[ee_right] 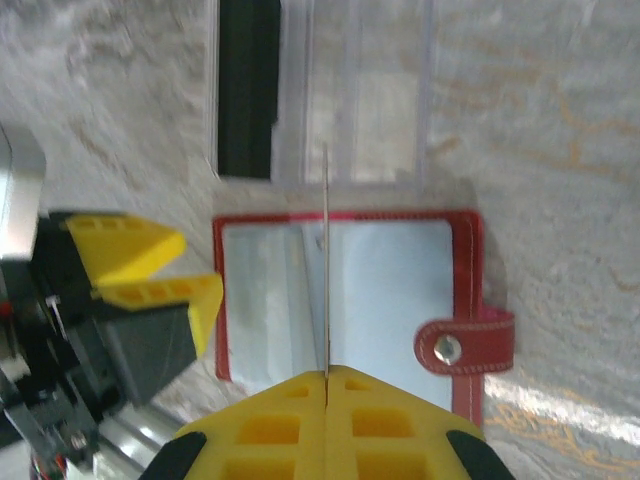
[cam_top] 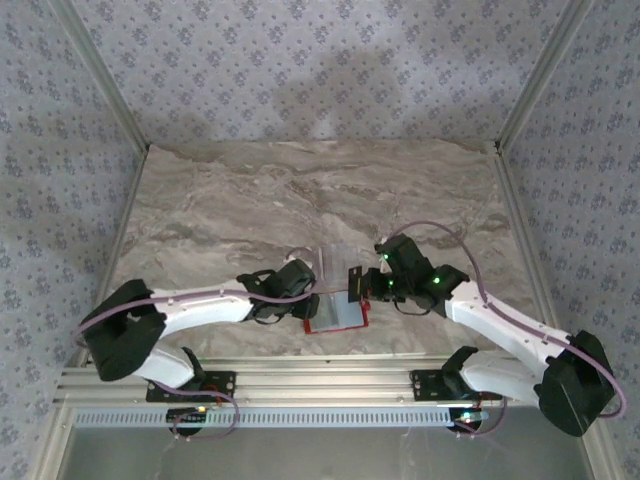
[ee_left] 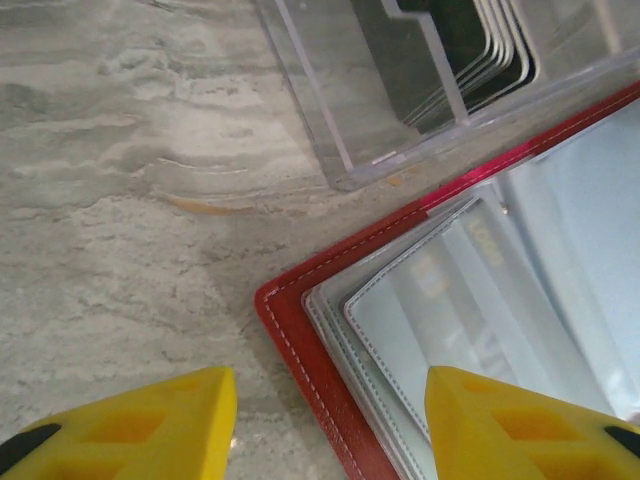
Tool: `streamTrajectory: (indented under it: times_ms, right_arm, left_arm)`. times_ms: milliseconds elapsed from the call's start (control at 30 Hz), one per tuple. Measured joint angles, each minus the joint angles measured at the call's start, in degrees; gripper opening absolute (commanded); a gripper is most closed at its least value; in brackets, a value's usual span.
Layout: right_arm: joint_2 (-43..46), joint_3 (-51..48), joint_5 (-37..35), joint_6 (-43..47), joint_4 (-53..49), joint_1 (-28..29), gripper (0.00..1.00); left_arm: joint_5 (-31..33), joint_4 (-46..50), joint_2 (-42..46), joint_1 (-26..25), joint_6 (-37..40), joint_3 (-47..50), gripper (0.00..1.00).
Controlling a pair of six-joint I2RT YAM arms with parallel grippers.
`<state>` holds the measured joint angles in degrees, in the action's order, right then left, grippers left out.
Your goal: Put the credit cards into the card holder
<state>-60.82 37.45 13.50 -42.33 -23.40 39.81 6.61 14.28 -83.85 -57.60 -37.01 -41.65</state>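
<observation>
Card holder (ee_right: 385,290): red bifold with snap tab, lying spread open on the marbled worktop (cam_top: 220,220), grey-silver pockets facing up; whether any pocket is filled we cannot tell. Clear plastic box (ee_right: 365,110): just beyond the holder, with a stack of dark credit cards (ee_left: 480,50) in one compartment. Right hand (ee_right: 325,378): pinched tight on one credit card (ee_right: 325,250), held above the far edge of the holder's right half. Left hand (ee_left: 330,425): fingers parted to a middling gap, straddling the holder's corner.
</observation>
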Motion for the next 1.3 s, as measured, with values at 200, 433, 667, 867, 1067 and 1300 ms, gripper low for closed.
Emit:
streamTrajectory:
  times_ms: [200, 433, 667, 867, 1067, 1300]
  right_arm:
    - [2.0, -4.7, 5.8, 2.0, 3.6, 0.1, 0.02]
    - [1.2, -6.6, 10.4, 3.0, 7.5, 0.3, 0.03]
    - [-4.7, -6.7, 13.9, 3.8, 11.1, 0.2, 0.03]
    - [-9.8, -6.7, 16.7, 4.3, 13.7, -0.6, 0.03]
    - [-12.8, -6.7, 18.9, 4.3, 16.2, -1.6, 0.03]
    - [-17.4, -6.7, 20.9, 4.5, 18.3, -3.0, 0.02]
  left_arm:
    - [2.5, 0.5, -4.1, -2.1, 0.0, -2.2, 0.51]
    - [4.5, 0.5, -5.1, -2.9, -0.3, -2.6, 0.46]
    - [5.5, 0.5, -5.1, -3.0, -0.8, -2.6, 0.41]
    - [5.9, 0.5, -5.1, -3.3, -1.2, -2.5, 0.39]
    - [5.9, 0.1, -5.1, -3.3, -1.4, -2.3, 0.39]
    - [6.3, -0.8, -5.0, -3.7, -1.8, -1.8, 0.39]
